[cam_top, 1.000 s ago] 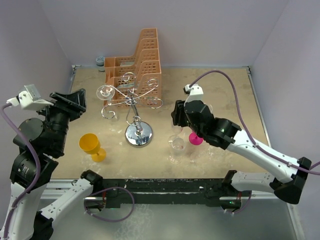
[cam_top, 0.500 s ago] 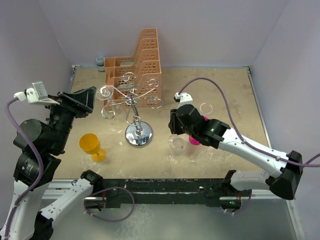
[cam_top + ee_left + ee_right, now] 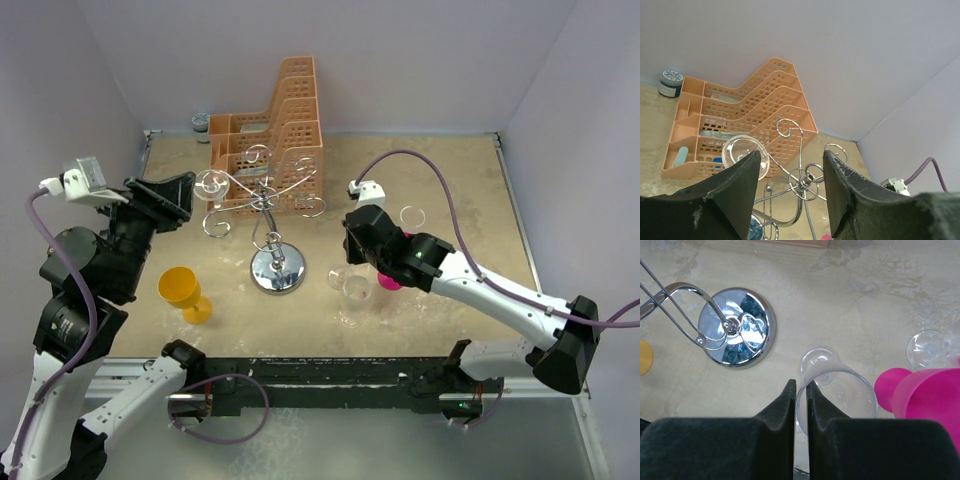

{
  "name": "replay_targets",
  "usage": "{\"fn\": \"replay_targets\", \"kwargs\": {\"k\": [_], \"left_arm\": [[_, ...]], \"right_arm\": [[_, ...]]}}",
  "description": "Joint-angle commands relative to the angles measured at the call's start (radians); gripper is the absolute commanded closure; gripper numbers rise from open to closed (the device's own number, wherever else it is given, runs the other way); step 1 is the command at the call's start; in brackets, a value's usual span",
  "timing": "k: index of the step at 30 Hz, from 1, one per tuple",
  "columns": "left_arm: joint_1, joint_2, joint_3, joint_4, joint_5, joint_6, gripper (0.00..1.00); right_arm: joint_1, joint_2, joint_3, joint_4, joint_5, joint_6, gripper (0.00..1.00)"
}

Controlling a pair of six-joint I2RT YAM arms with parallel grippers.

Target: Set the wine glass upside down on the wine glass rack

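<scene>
We have the right gripper (image 3: 800,386) closed to a narrow slit on the rim of the wine glass (image 3: 850,390), one finger inside the bowl and one outside, so we judge it pinched; the glass stands on the table at about 4 o'clock from the chrome base (image 3: 277,270) of the wine glass rack (image 3: 262,195), with the pink cup (image 3: 925,400) just beside it at 3 o'clock. The left gripper (image 3: 791,156) hangs half open, holding nothing, looking at the rack. To do this step well, we should lift straight up clear of the pink cup; a thin rim may slip, so we turn it over slowly; then we approach a free scroll arm on the 3 o'clock side, away from the clear glass (image 3: 210,183) already at 9 o'clock.
</scene>
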Motion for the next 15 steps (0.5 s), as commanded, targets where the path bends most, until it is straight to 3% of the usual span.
{"fn": "replay_targets", "kwargs": {"k": [1,15], "left_arm": [[0.005,0.018,0.035,0.019,0.01,0.002,0.49],[0.005,0.146,0.157,0.005,0.217,-0.024,0.43]], "right_arm": [[0.002,-0.019,0.04,-0.027,0.051,0.011,1.0],[0.001,-0.255,0.03,0.068,0.305,0.122,1.0]]}}
